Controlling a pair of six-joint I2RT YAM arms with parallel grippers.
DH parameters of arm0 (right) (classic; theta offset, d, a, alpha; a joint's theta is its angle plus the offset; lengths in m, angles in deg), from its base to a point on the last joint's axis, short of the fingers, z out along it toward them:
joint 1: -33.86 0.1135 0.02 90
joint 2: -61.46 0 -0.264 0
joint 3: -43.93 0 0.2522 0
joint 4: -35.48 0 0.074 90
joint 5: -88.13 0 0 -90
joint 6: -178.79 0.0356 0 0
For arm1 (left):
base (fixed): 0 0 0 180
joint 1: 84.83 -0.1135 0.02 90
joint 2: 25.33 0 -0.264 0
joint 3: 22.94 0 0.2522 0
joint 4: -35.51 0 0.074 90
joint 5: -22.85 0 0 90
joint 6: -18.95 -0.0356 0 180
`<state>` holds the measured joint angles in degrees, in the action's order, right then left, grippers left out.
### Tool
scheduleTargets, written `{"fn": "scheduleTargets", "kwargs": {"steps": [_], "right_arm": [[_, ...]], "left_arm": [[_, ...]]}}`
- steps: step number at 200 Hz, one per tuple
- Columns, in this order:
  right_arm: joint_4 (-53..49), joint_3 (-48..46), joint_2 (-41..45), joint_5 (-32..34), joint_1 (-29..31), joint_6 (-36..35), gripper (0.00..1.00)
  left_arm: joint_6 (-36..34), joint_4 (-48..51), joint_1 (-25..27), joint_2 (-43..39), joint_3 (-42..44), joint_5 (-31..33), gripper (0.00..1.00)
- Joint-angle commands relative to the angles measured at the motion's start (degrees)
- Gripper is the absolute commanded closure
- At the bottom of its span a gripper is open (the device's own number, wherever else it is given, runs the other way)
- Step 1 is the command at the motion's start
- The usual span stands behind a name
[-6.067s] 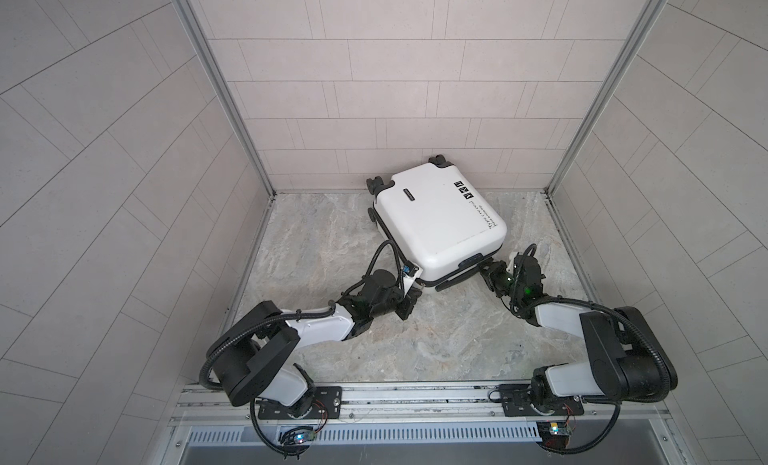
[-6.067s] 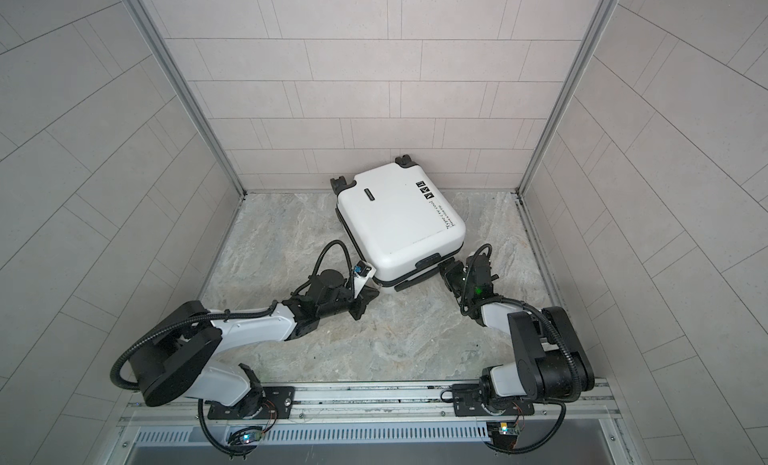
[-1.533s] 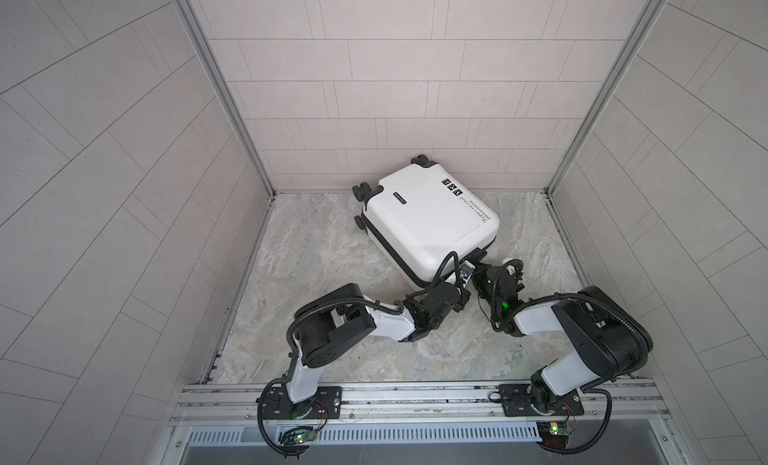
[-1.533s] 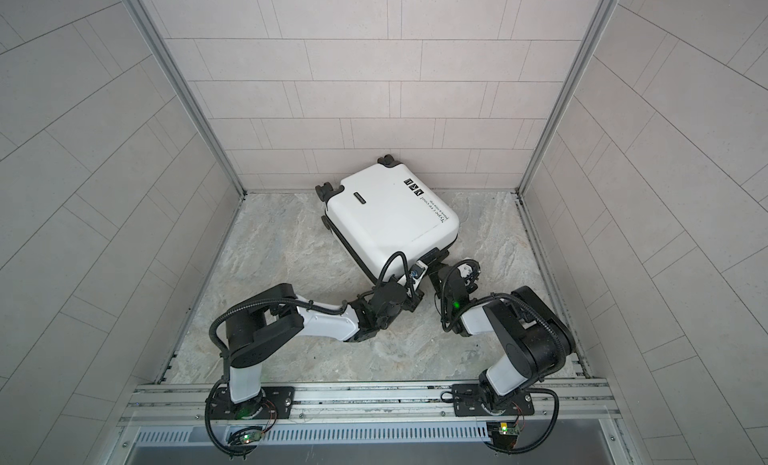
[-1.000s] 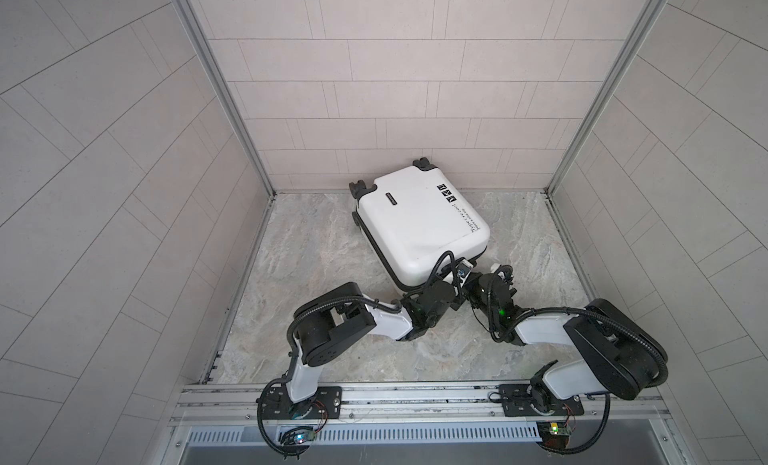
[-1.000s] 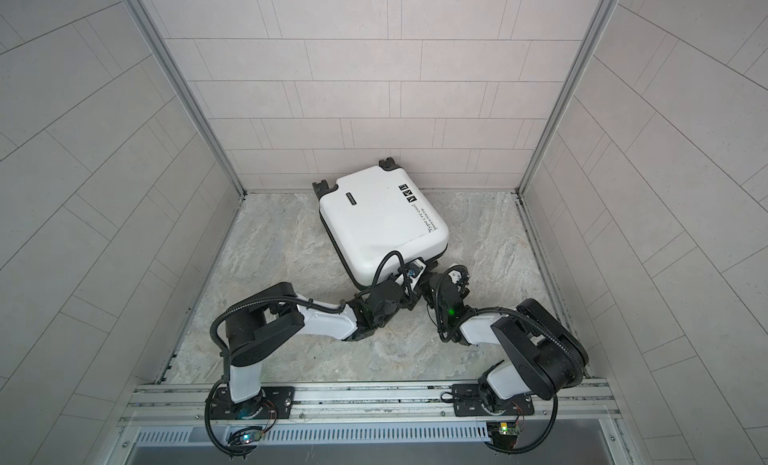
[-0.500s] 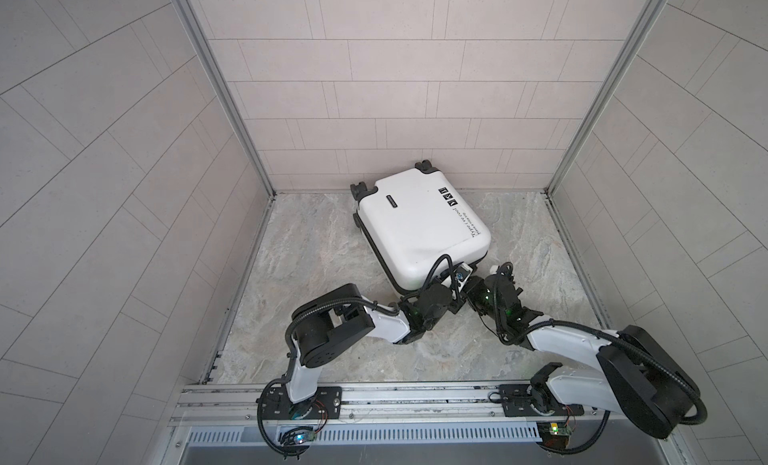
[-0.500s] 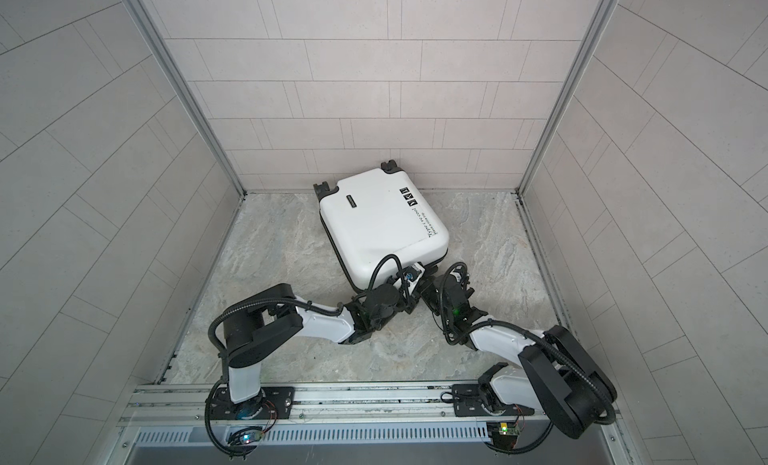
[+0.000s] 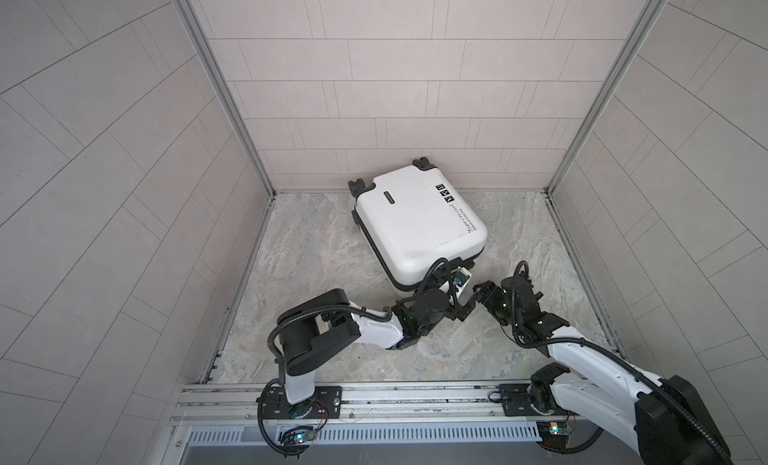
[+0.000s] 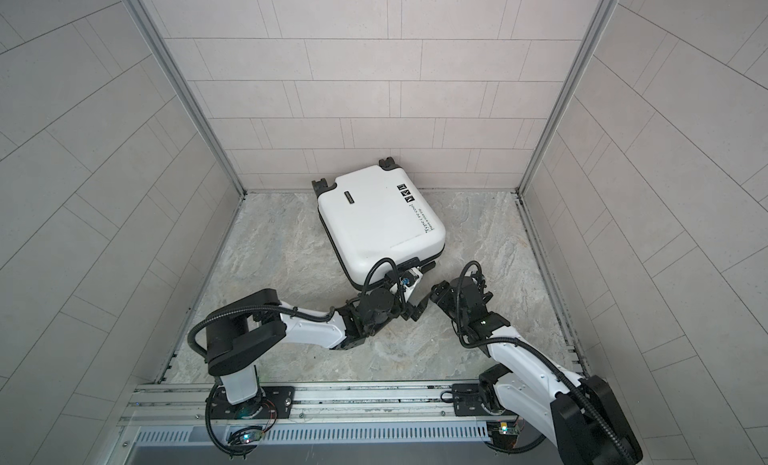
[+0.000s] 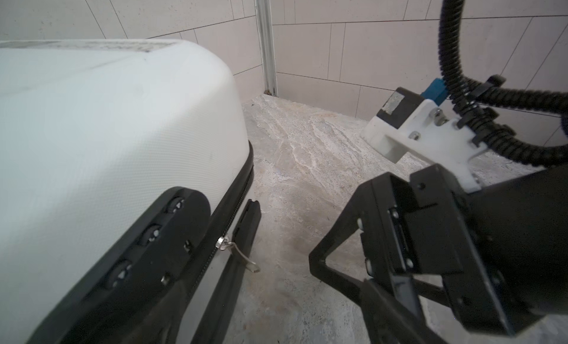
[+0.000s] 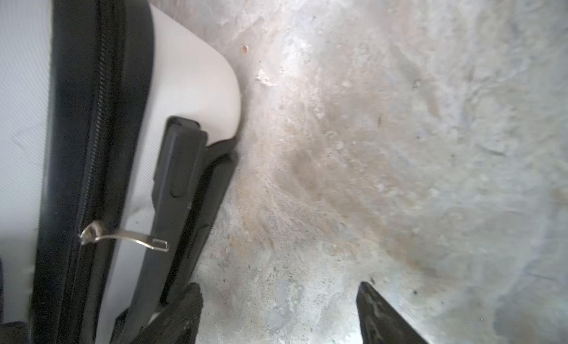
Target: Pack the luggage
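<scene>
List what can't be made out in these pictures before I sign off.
Inside of the luggage: hidden in every view, since it is closed.
Black text on it: too small to read in both top views.
Left gripper: partly hidden in both top views by its own wrist camera.
Right gripper: mostly cut off by the picture's edge in the right wrist view.

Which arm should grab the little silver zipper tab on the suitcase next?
Probably left. The left pincer, open, sits at the edge of the luggage, with the zipper tab right beside it. The right pincer is open too, but its gap faces bare floor, the tab off to one side.
</scene>
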<state>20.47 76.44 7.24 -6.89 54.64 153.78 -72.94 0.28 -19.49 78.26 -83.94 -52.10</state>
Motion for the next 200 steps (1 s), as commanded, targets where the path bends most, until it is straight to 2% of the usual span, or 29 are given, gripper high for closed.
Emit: {"fn": "scheduleTargets", "kwargs": {"steps": [1,49,79,102,126,146,163,172,200], "right_arm": [[-2.5,4.0,3.0,-1.0,-1.0,-6.0,0.15],[-10.2,9.7,4.0,-2.8,-3.0,-17.6,0.13],[-12.0,12.3,2.5,-4.3,-3.2,-24.1,0.13],[-11.9,14.9,-0.7,-7.1,-3.2,-29.6,0.19],[-12.4,18.8,-5.7,-9.8,-3.2,-34.9,0.36],[-11.3,20.6,-9.6,-11.5,-3.2,-38.1,0.49],[-9.0,21.2,-12.0,-12.1,-3.2,-39.6,0.5],[-7.6,21.4,-12.9,-12.6,-3.1,-40.4,0.49],[-6.0,21.9,-13.4,-12.1,-3.1,-43.2,0.48]], "left_arm": [[-0.1,1.9,1.3,-5.6,0.0,-1.0,0.0],[4.8,15.2,2.0,-17.7,1.2,1.1,0.0],[12.4,25.3,2.0,-25.5,1.3,4.2,0.0],[21.9,36.6,1.9,-29.6,-0.7,8.5,0.0],[28.4,45.6,1.9,-32.9,-2.7,9.7,0.0],[33.6,48.5,1.4,-35.6,-2.4,9.9,0.0],[40.5,49.0,0.7,-37.7,-0.6,9.8,0.0],[46.4,47.8,0.7,-38.6,1.3,10.2,0.0],[60.2,35.3,1.3,-39.5,10.2,9.1,0.01]]}}
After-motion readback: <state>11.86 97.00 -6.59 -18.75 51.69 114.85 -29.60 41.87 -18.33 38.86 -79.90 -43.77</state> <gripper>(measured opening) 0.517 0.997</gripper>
